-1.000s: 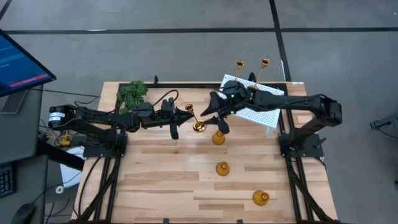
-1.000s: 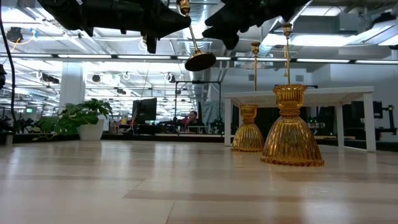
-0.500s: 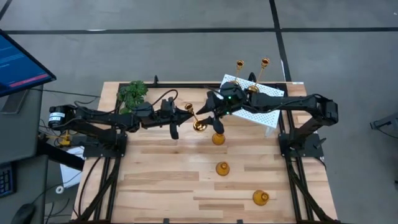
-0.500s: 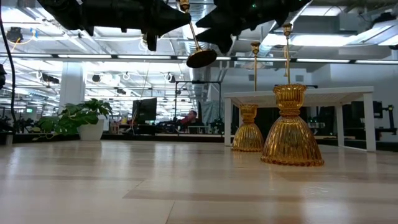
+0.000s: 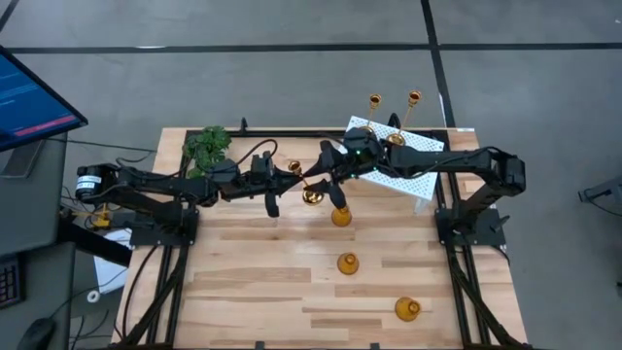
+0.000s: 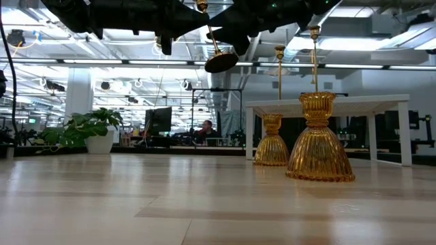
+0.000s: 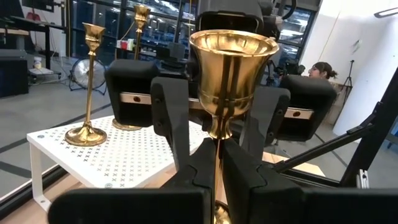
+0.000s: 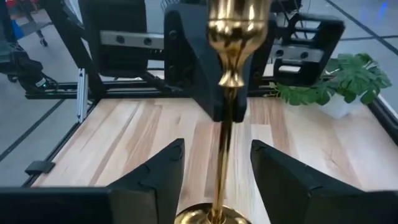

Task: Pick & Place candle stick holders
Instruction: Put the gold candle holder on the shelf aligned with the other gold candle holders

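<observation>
I have the tall brass candlestick (image 5: pixel 302 185) pinched on its thin stem in my left jaws (image 5: pixel 292 173), lifted clear of the table (image 5: pixel 243 282) near its middle rear, the round base hanging free. My right jaws (image 5: pixel 326 175) stand spread on either side of the same stem, not touching it as far as I can tell.

This piece looks rigid, polished and slick, and I judge it light but bottom-heavy, so a hold on the bare stem could let it swing or slide. Just under the cup's knob, where the stem swells, seems the surest place to clamp.

The left wrist view gives the flared cup (image 7: pixel 233 59) close up, with two more tall sticks (image 7: pixel 87 93) on the white perforated stand (image 7: pixel 124 158) behind. The right wrist view alone shows the gap between my right fingers (image 8: pixel 155 171) and the stem. Only the low view proves the base (image 6: pixel 221 62) is airborne; it also shows two squat amber holders (image 6: pixel 319 139) on the table. The high view finds a third amber holder (image 5: pixel 407 309) at the front.
</observation>
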`<action>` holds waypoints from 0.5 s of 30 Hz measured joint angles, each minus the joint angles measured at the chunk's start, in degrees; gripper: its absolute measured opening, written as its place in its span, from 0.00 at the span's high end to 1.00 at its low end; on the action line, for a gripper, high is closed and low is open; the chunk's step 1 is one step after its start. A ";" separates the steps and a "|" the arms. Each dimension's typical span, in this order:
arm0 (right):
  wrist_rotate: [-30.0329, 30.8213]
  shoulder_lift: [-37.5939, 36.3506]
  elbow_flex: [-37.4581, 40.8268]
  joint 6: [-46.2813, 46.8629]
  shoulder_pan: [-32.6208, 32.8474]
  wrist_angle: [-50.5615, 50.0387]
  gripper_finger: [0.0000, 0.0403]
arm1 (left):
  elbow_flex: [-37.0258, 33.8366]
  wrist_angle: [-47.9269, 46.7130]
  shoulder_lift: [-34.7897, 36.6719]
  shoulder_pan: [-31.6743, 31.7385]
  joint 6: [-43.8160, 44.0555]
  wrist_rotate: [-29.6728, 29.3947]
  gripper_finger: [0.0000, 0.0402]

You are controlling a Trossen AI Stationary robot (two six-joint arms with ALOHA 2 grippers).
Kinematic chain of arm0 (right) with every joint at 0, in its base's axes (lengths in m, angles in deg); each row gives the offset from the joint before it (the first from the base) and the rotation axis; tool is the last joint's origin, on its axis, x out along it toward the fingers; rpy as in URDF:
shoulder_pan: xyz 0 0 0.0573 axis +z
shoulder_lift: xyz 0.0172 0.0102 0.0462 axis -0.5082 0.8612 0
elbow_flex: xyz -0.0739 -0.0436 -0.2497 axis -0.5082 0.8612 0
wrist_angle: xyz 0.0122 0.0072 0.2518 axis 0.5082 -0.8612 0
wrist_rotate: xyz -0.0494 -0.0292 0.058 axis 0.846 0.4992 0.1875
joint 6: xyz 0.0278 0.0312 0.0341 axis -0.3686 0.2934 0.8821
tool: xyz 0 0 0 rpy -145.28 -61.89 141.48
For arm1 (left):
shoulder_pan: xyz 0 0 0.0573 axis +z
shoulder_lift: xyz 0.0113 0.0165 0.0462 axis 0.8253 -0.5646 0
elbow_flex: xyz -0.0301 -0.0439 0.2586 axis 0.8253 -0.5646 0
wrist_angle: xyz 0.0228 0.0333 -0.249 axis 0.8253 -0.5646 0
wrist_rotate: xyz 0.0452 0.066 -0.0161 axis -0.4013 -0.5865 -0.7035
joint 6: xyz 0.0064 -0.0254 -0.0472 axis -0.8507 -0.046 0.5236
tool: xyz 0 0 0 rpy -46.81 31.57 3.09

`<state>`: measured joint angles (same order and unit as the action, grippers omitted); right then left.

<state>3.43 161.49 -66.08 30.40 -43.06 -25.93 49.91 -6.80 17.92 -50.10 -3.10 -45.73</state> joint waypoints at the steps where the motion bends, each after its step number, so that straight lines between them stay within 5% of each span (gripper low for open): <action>1: 0.00 0.00 0.00 0.00 0.00 -0.09 0.58 | 0.00 0.00 0.00 0.00 -0.03 0.00 0.97; 15: 0.11 0.00 0.00 -0.65 -0.37 0.35 0.79 | 0.00 0.02 0.00 0.00 -0.12 0.00 0.97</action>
<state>3.54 161.49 -66.08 29.75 -43.43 -25.58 49.91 -6.77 17.92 -50.10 -3.22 -45.73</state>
